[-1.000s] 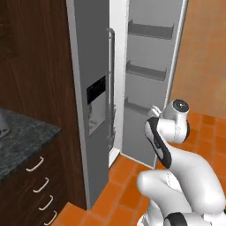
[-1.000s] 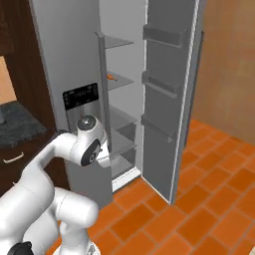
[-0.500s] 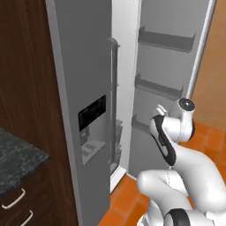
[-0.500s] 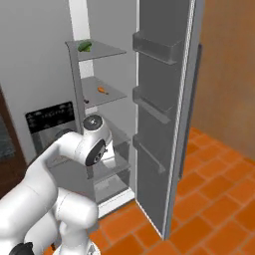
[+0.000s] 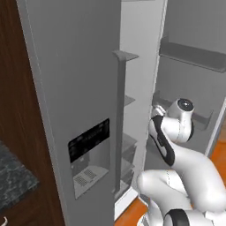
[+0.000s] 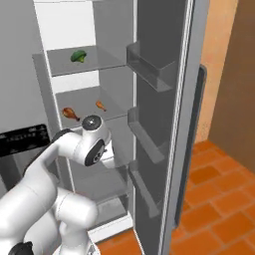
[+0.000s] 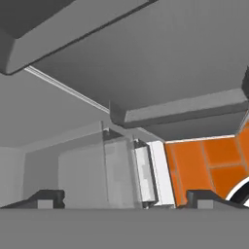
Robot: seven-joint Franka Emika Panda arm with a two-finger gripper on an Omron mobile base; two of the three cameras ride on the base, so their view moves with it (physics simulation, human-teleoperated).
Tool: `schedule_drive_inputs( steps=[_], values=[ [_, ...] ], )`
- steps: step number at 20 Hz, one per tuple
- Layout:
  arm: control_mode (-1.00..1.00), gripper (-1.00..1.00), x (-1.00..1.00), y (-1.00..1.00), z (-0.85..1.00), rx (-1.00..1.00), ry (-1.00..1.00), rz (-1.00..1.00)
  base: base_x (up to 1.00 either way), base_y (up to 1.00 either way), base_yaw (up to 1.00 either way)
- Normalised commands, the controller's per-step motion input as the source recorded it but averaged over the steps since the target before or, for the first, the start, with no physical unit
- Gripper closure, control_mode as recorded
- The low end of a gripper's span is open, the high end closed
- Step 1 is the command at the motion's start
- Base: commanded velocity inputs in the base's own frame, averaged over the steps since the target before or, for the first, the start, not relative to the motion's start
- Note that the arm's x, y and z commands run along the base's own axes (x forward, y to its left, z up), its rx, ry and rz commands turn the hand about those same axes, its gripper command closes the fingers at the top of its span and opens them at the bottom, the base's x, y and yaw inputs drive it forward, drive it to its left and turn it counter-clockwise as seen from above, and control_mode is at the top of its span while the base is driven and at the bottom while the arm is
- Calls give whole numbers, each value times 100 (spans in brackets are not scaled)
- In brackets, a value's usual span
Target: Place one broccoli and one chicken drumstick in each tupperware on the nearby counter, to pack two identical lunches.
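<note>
A bright-green broccoli [image 6: 78, 56] lies on the upper shelf of the open fridge. On the shelf below it lie two orange-brown chicken drumsticks, one at the left [image 6: 70, 114] and one further right [image 6: 101, 105]. My arm's wrist [image 6: 93, 144] hangs just below that shelf, in front of the lower compartment. In the hand view my gripper [image 7: 125, 202] is open, its tips far apart with nothing between them, looking into the grey lower fridge. A corner of the dark marbled counter [image 5: 13, 181] shows at the lower left. The tupperware is out of view.
The fridge's left door [image 5: 88, 145], with a dispenser panel and a long vertical handle [image 5: 119, 123], is closed. The right door [image 6: 164, 124] stands open, its bins jutting toward my arm. Orange floor tiles [image 6: 219, 199] lie to the right.
The whole picture has shifted: the base has driven closer to the fridge, which now looms larger, and the counter has slid off to the left. The gripper stays open.
</note>
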Motion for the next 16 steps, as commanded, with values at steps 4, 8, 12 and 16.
schedule_drive_inputs(
  steps=[4,8,12,16],
  values=[
    [100,-100,0,0,0,0,0,0,0,0,60],
    [100,-100,0,0,0,0,0,0,48,-26,43],
    [100,-100,0,0,0,0,0,0,58,-48,12],
    [100,-100,0,0,0,0,0,0,13,-52,29]
  ],
)
